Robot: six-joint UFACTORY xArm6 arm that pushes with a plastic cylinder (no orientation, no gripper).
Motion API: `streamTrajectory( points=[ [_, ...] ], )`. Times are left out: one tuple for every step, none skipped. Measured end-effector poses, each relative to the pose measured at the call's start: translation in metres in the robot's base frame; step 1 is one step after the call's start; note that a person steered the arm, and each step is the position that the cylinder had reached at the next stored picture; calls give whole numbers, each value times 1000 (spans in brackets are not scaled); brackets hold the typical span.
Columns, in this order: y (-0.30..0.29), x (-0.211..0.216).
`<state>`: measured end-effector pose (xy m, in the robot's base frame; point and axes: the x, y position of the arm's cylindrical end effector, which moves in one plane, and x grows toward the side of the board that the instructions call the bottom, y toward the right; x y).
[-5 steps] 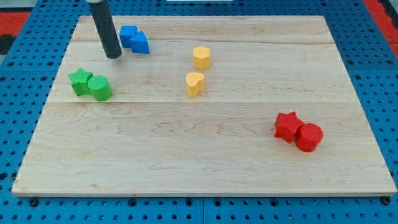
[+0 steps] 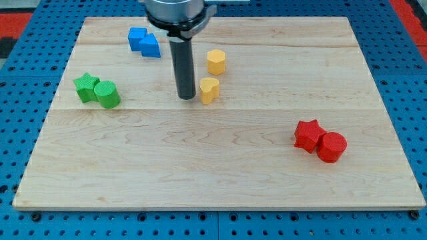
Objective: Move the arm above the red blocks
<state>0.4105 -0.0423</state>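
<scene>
My tip (image 2: pixel 186 98) sat just left of the lower yellow block (image 2: pixel 209 89), well apart from the red blocks (image 2: pixel 320 141); no grasping end effector, nothing held.

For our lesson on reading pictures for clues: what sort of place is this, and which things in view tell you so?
Probably a robotics lab bench. A wooden board lies on a blue perforated base, small coloured blocks such as the red star block sit in pairs, and my tip rests just left of a yellow block.
</scene>
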Motion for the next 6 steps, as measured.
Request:
streamTrajectory(
  points=[
    [-11,10],
    [27,21],
    [69,48],
    [107,45],
    [194,23],
    [242,46]
  ],
)
